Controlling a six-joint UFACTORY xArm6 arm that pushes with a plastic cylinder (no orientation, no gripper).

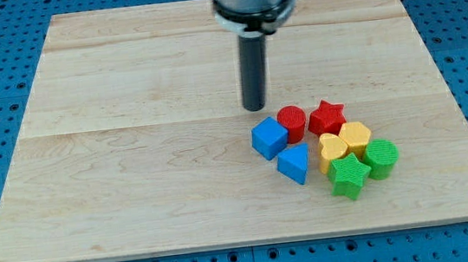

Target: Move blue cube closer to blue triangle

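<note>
The blue cube (269, 138) lies on the wooden board right of centre. The blue triangle (293, 164) lies just below and right of it, nearly touching it. My tip (255, 108) stands on the board just above the blue cube, slightly to its left, with a small gap to it. A red cylinder (292, 123) sits right next to the cube on its upper right.
A cluster lies to the right of the blue blocks: a red star (327, 118), two yellow blocks (356, 136) (332, 148), a green star (348, 175) and a green cylinder (381, 158). The wooden board (132, 159) rests on a blue pegboard table.
</note>
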